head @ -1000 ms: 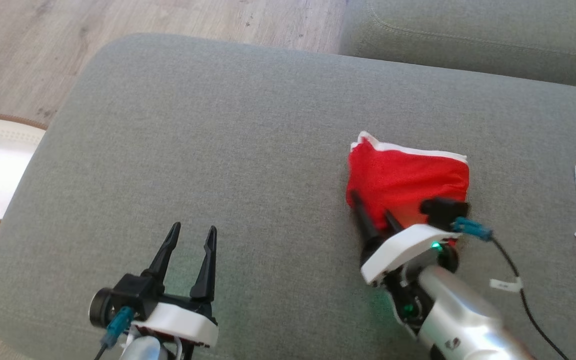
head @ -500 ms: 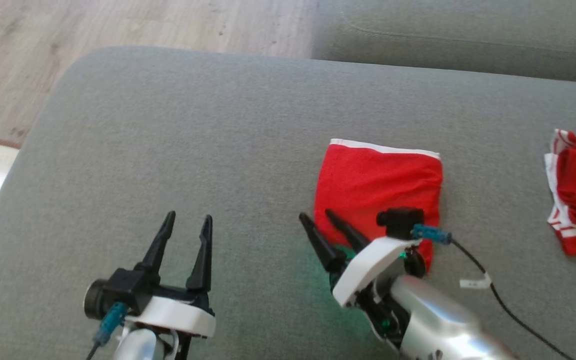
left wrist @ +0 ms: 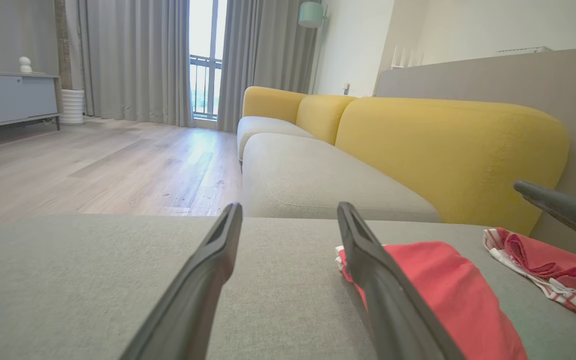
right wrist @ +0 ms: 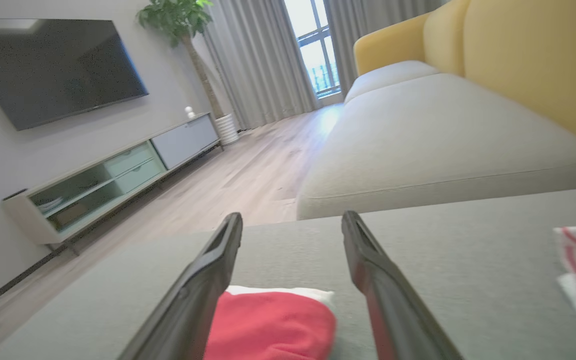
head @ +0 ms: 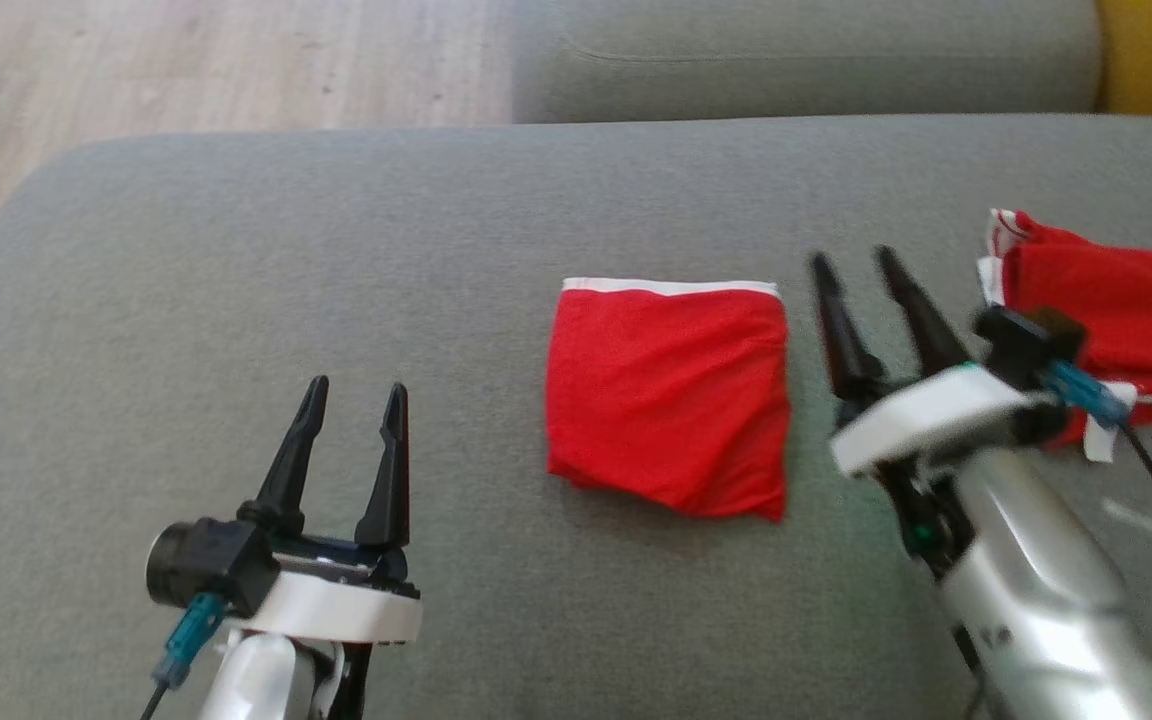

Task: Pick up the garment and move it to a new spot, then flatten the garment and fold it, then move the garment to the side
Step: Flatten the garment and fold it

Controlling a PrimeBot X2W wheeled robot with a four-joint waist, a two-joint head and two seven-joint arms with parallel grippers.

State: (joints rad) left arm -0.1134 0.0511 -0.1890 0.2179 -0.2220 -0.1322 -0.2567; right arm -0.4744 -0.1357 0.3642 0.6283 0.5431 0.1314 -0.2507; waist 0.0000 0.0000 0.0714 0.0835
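A folded red garment with a white band along its far edge [head: 671, 400] lies flat on the grey fabric sofa seat [head: 336, 250], about midway between the seat's near and far edges and somewhat right of its middle. It forms a rough square with a few soft wrinkles, and nothing touches it. The right gripper [head: 850, 255] is just beside the garment's right edge. Its two long dark fingers point toward the far edge, and its jaws stand wide with nothing between them; its own wrist view shows the folded garment [right wrist: 273, 322] low and to the left of the right gripper [right wrist: 292, 215]. On the other side of that gripper, close to the seat's right edge, lies a crumpled red and white striped cloth [head: 1116, 300], partly hidden behind the gripper's wrist and its black cable [head: 1151, 480]. The left gripper [head: 357, 385] sits near the seat's near edge, toward its left corner and well apart from the garment, its jaws also wide and empty. Its wrist view looks past the left gripper [left wrist: 289, 207] to the folded garment [left wrist: 448, 290] and the striped cloth [left wrist: 548, 270]. Beyond these are a second grey seat [left wrist: 318, 175] and a yellow backrest [left wrist: 443, 145]. A pale wooden floor [head: 186, 60] lies past the seat's far left corner.
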